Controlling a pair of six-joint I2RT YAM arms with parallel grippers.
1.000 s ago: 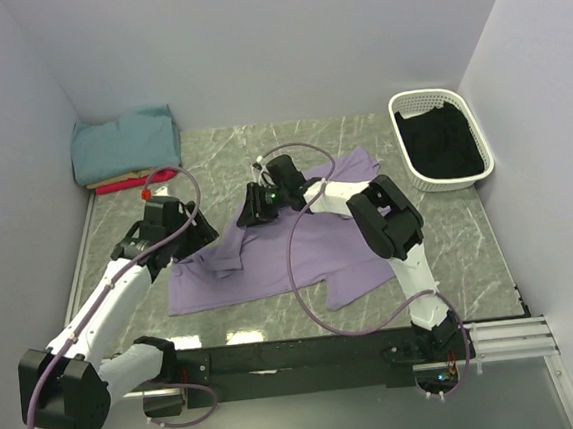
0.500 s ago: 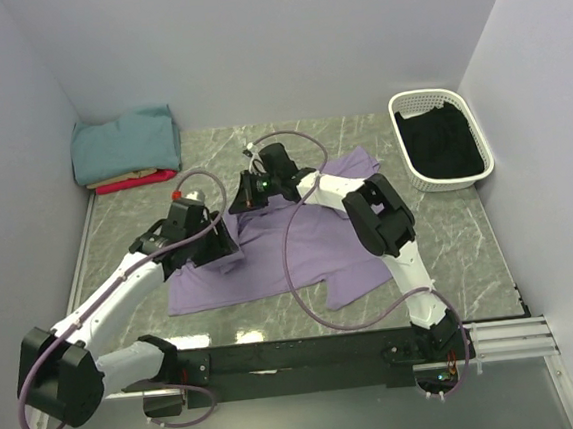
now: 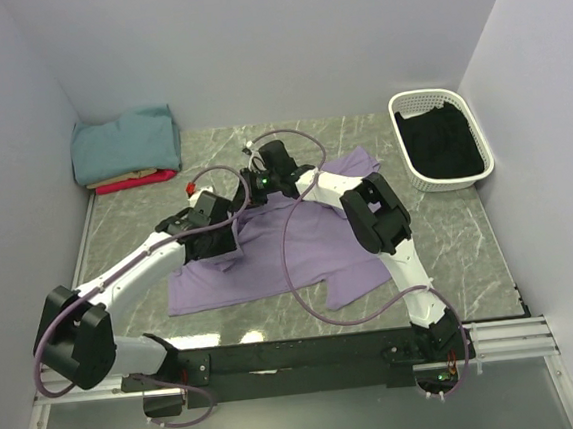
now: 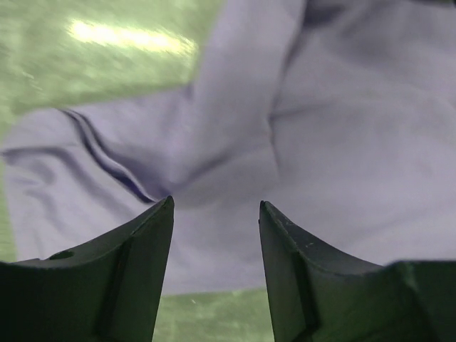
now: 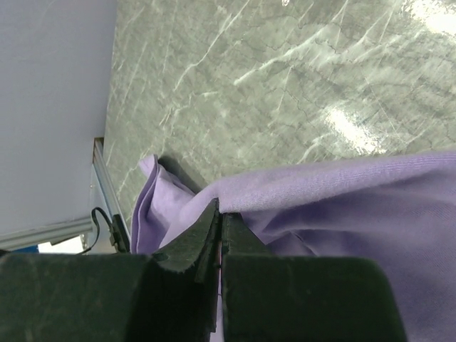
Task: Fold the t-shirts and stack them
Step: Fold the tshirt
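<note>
- Right gripper (image 5: 219, 226) is pinched tight on a raised fold at the far edge of the lavender t-shirt (image 3: 280, 250), which lies spread on the marble table (image 3: 449, 230).
- Left gripper (image 4: 216, 214) hangs over the shirt's wrinkled left part, jaws partly apart and clamping nothing.
- A second ago the right jaws stood apart nearer the shirt's middle, and the left arm was at the shirt's left edge.
- Folded stack (image 3: 125, 148), teal on top, sits unchanged in the far-left corner.

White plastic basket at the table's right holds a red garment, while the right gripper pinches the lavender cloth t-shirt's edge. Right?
No: the top external view shows the white plastic basket holds a black garment, not red. The right gripper does pinch the lavender cloth t-shirt.
</note>
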